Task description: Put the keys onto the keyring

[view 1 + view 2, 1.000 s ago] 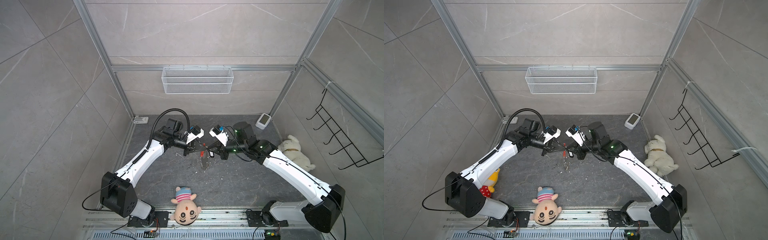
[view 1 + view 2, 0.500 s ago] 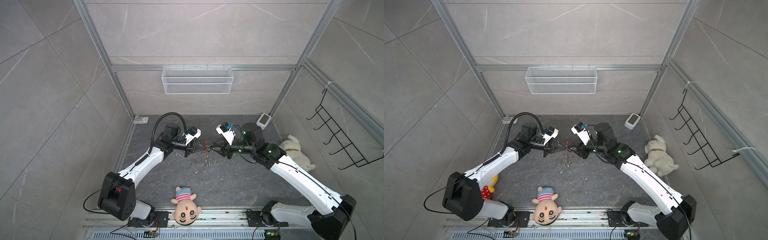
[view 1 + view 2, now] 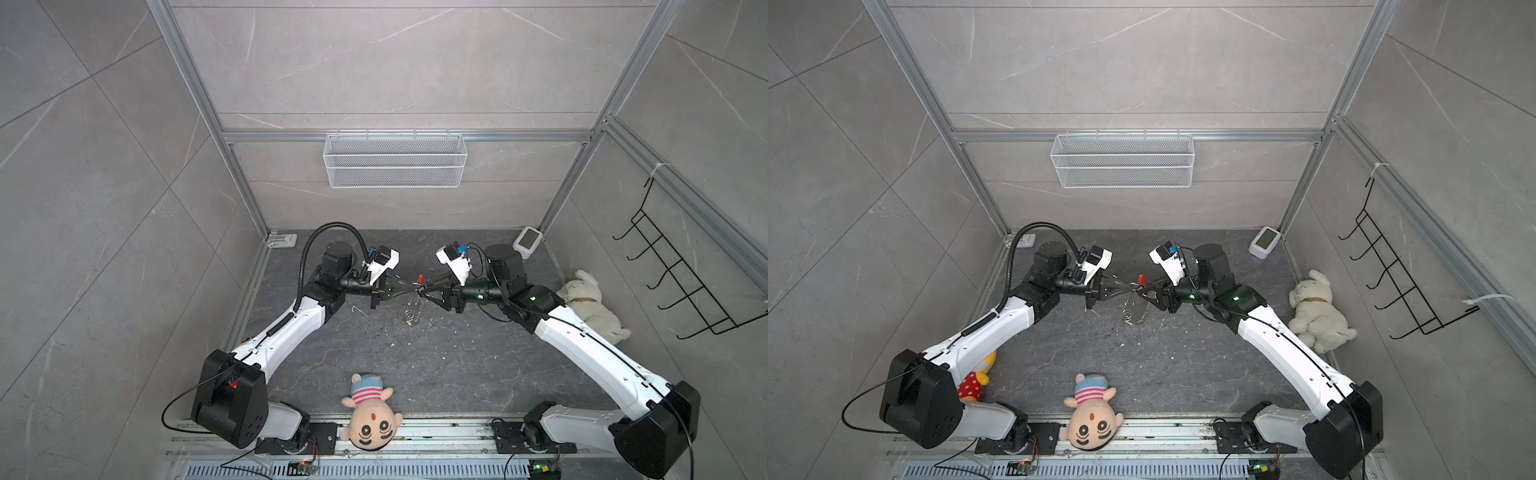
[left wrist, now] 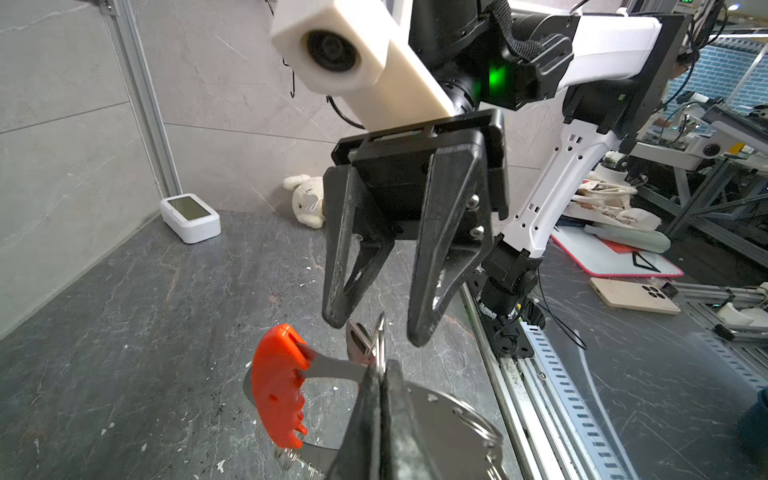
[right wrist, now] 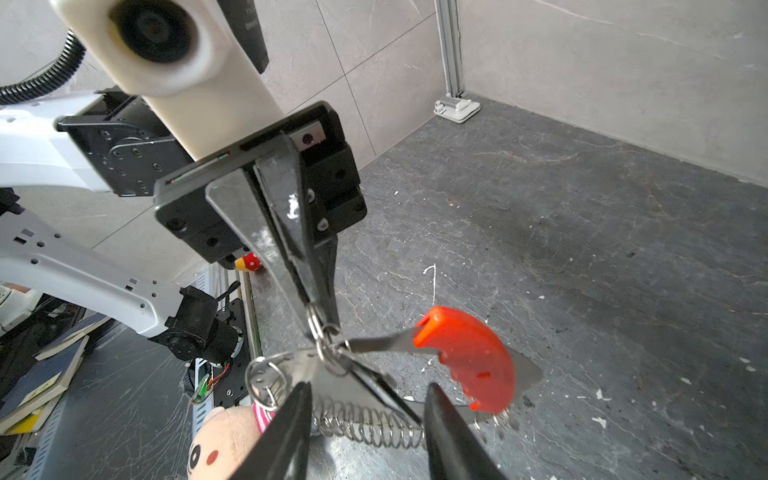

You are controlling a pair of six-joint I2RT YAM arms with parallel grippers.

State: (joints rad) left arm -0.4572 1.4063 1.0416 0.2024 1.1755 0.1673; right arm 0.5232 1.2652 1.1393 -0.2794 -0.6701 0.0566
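Two robot arms meet nose to nose above the dark stone tabletop (image 3: 457, 374), with the keyring (image 4: 440, 415) hanging in mid-air between them. The left gripper (image 5: 318, 309) has its jaws pressed together on one of the small silver rings (image 5: 316, 328) at the top of the bunch. That hold appears to let the flat metal loop, its red plastic segment (image 5: 467, 359) and the coil-like row of further rings dangle free, facing the other arm. The right gripper (image 4: 375, 330) stands just beside the pinch point with its jaws spread, a finger on either side of the cluster and gripping nothing. In the right wrist view a slim dark piece (image 5: 384, 394) slants down from the ring cluster and appears to be the keys. Whether it is fully threaded on cannot be told from these angles. The facing pose suggests a division of labour: one arm steadies the ring so it cannot swing, while the other is free to close on the keys or work them along. In both top views the meeting point sits mid-table toward the back, well apart from the striped-shirt plush doll (image 3: 368, 415) at the front edge and the white plush dog (image 3: 592, 309) by the right wall. A thin white bent wire (image 5: 432, 276) lies on the table nearby.
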